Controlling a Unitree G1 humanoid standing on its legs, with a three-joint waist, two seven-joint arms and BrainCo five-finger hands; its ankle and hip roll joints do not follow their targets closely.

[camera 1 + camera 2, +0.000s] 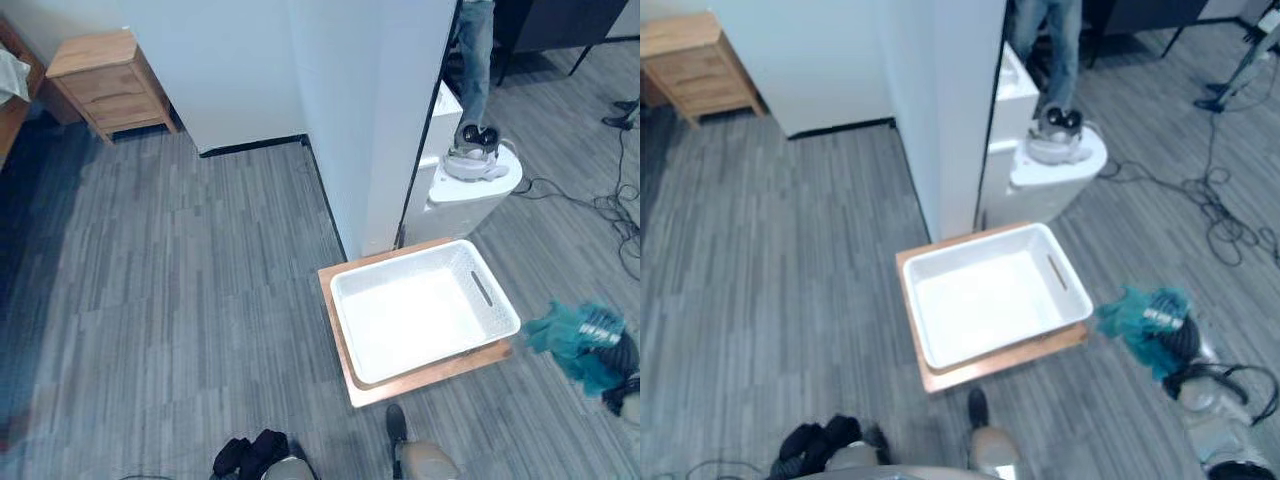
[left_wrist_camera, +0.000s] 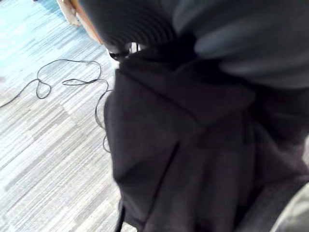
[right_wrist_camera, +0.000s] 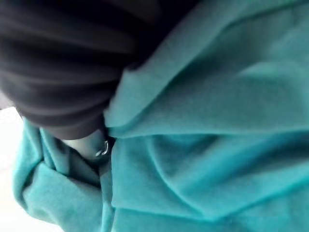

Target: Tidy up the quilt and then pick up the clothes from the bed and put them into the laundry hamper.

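A white laundry hamper (image 1: 343,320) sits empty on a low wooden table (image 1: 430,380) on the grey floor, straight ahead. My right hand (image 1: 1160,318) is to the right of the hamper, its fingers curled round a bunched teal garment (image 1: 570,345) that hangs beside the hamper's right end. In the right wrist view the teal garment (image 3: 207,130) is bunched under the hand's dark cover (image 3: 63,72). My left hand (image 2: 231,43) is low and near, left of the table, with a black garment (image 1: 250,455) hanging from it above the floor.
A white partition wall (image 1: 380,120) stands just behind the hamper. A white unit (image 1: 470,190) with a grey object on top sits behind it to the right, with a person's legs (image 1: 475,50) beside it. A wooden nightstand (image 1: 105,85) is at the far left. Cables (image 1: 610,210) trail at the right.
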